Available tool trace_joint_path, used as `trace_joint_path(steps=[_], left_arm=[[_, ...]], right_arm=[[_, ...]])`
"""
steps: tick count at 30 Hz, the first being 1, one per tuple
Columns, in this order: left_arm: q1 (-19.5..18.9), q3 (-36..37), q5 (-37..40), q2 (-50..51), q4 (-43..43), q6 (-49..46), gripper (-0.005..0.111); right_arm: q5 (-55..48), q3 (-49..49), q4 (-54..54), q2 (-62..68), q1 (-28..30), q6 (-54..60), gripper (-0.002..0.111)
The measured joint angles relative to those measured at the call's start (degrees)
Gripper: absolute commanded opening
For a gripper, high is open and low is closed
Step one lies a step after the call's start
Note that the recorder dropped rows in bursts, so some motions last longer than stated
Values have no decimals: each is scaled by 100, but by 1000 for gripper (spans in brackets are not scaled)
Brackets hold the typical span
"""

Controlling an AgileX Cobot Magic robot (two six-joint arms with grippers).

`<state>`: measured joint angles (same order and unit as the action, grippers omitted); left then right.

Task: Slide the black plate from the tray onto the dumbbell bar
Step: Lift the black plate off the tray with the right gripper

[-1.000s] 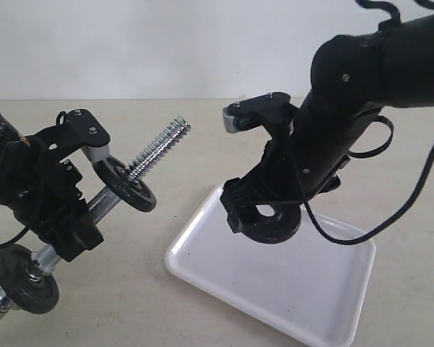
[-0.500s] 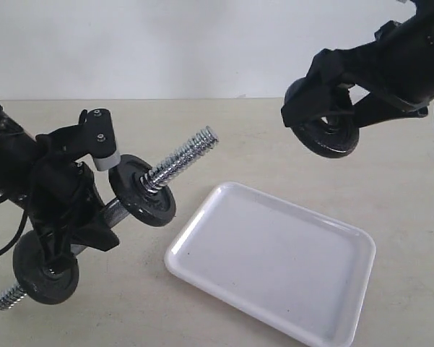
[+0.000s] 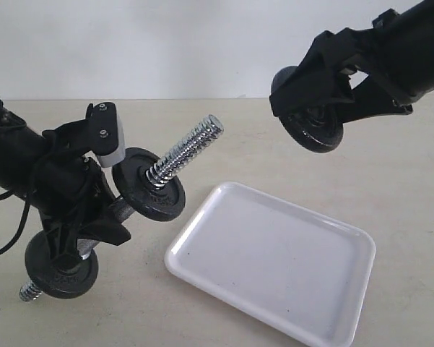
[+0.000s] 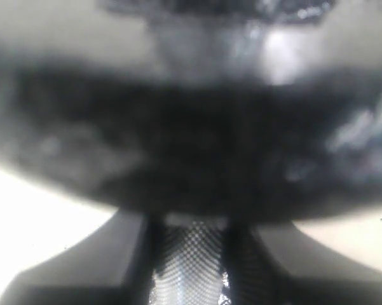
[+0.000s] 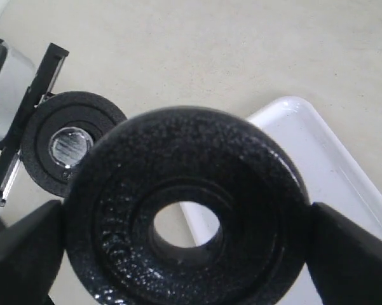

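My right gripper (image 3: 314, 116) is shut on the black plate (image 3: 312, 129), which it holds on edge in the air above and beyond the white tray (image 3: 202, 220); the plate's hole faces the bar. In the right wrist view the black plate (image 5: 114, 210) fills the frame between the fingers (image 5: 349, 260). My left gripper (image 3: 79, 206) is shut on the dumbbell bar (image 3: 188, 150), which points its threaded chrome end up toward the right. One black disc (image 3: 152, 194) sits on the bar above my grip, another (image 3: 58, 266) below. The left wrist view is blurred; the knurled bar (image 4: 191, 267) shows between dark fingers.
The tray lies bare on the beige table (image 3: 390, 188), below and between the two arms. A plain white wall stands behind. The bar's end (image 5: 70, 147) with its disc appears beyond the held plate in the right wrist view.
The right gripper lifted the black plate off the tray and carried it up and right, then slightly left. The left arm tilted the bar steeper, its threaded end moving right and the lower disc shifting right.
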<state>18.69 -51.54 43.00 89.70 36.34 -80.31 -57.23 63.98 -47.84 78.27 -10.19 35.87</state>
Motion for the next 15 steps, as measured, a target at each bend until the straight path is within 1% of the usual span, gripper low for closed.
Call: trace_joint_path(steps=[5, 11, 15], left_arm=[[0, 0, 0, 0, 51, -78, 4], [0, 0, 0, 0, 470, -579, 4], [0, 0, 0, 0, 579, -644, 4]], right_arm=[[-24, 0, -304, 0, 0, 240, 0], [-73, 0, -652, 0, 0, 461, 0], [-157, 0, -802, 126, 0, 609, 0]])
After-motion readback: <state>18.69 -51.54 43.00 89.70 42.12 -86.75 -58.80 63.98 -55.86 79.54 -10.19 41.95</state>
